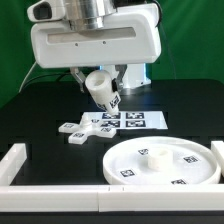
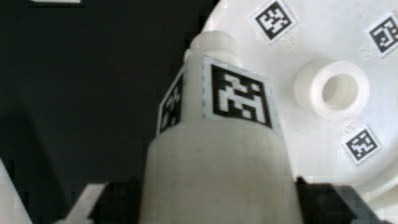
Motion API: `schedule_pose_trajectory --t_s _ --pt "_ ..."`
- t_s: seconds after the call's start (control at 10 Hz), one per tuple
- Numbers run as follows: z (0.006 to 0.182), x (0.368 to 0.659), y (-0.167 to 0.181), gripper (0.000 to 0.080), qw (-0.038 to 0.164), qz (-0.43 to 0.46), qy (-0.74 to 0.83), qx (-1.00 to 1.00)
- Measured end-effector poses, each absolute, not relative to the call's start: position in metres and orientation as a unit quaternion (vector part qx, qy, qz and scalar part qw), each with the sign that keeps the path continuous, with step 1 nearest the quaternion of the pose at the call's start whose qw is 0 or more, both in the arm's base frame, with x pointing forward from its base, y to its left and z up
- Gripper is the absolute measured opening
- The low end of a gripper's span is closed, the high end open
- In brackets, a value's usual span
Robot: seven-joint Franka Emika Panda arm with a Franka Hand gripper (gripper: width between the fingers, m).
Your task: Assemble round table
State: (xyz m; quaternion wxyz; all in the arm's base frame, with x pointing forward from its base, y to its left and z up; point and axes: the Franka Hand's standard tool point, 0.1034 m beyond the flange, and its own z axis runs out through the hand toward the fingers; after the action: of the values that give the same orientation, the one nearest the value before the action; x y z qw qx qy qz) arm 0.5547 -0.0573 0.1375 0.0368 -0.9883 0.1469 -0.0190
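My gripper (image 1: 99, 82) is shut on the short thick white leg (image 1: 103, 93) and holds it tilted in the air above the marker board. In the wrist view the leg (image 2: 221, 120) fills the middle between my dark fingers (image 2: 103, 203), its tag facing the camera. The large round disc (image 1: 128, 158) lies flat on the table at the exterior view's lower right, with a raised socket (image 1: 152, 155) at its centre. The wrist view shows the disc (image 2: 306, 40) and its socket (image 2: 338, 88) beyond the leg's tip. The cross-shaped base (image 1: 85, 128) lies on the black table, to the left of the disc.
The marker board (image 1: 132, 121) lies flat behind the disc. A white border wall (image 1: 60, 194) runs along the front edge, with corner pieces at the left (image 1: 14, 160) and right (image 1: 217, 160). A green backdrop stands behind the arm.
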Motion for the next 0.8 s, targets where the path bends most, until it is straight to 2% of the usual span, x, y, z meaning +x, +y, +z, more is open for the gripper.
schedule_pose_trajectory --t_s 0.3,0.5,0.6,0.7,0.8 --pt "0.144 0.576 -0.024 0.0407 0.005 -0.159 0.108 -0.981" --pt "0.137 0.577 0.018 0.0407 0.001 -0.237 0.088 -0.968" --pt "0.131 0.573 0.026 0.0407 -0.008 -0.283 0.073 -0.956" --pt "0.13 0.574 0.021 0.0407 -0.015 -0.309 0.072 -0.948" --pt "0.125 0.572 0.02 0.0407 -0.019 -0.314 0.074 -0.946"
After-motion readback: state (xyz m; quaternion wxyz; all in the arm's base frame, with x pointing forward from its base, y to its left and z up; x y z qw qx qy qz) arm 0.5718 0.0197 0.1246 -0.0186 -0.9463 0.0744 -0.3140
